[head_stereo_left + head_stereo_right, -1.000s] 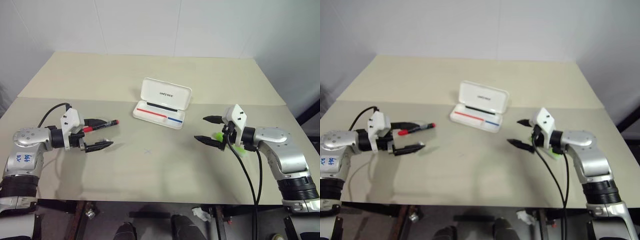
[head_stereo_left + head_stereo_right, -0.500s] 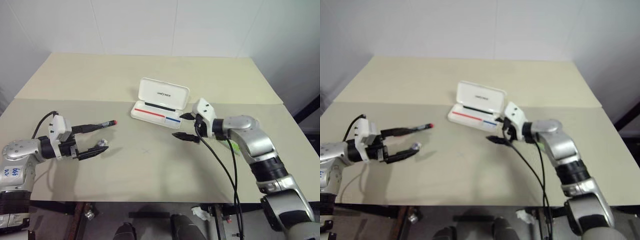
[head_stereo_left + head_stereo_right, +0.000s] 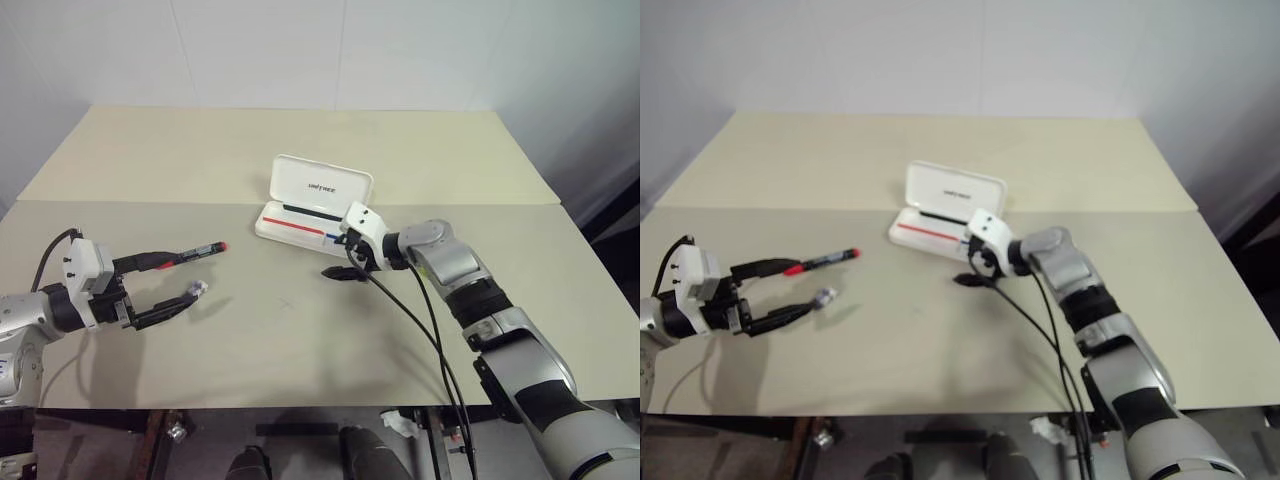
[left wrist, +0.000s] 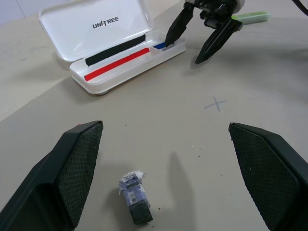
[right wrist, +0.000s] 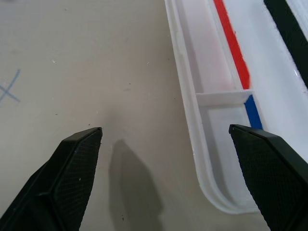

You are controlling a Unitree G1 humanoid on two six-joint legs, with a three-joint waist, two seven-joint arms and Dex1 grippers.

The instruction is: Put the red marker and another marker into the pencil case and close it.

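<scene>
Left eye view: the case (image 3: 312, 207) lies open mid-worktop, lid upright at the back, long axis running left to right and slightly toward the robot at its right end. The right gripper (image 3: 343, 254), jaws spread, hangs at that right end, the green marker (image 4: 249, 17) lying behind it. The left gripper (image 3: 200, 269), jaws spread, hovers well to the left, the red marker (image 3: 190, 254) along its upper finger, over the beige worktop (image 3: 300, 330) before white walls.

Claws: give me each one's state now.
Left claw: open, holding nothing.
Right claw: open, holding nothing, at the pencil case.
</scene>
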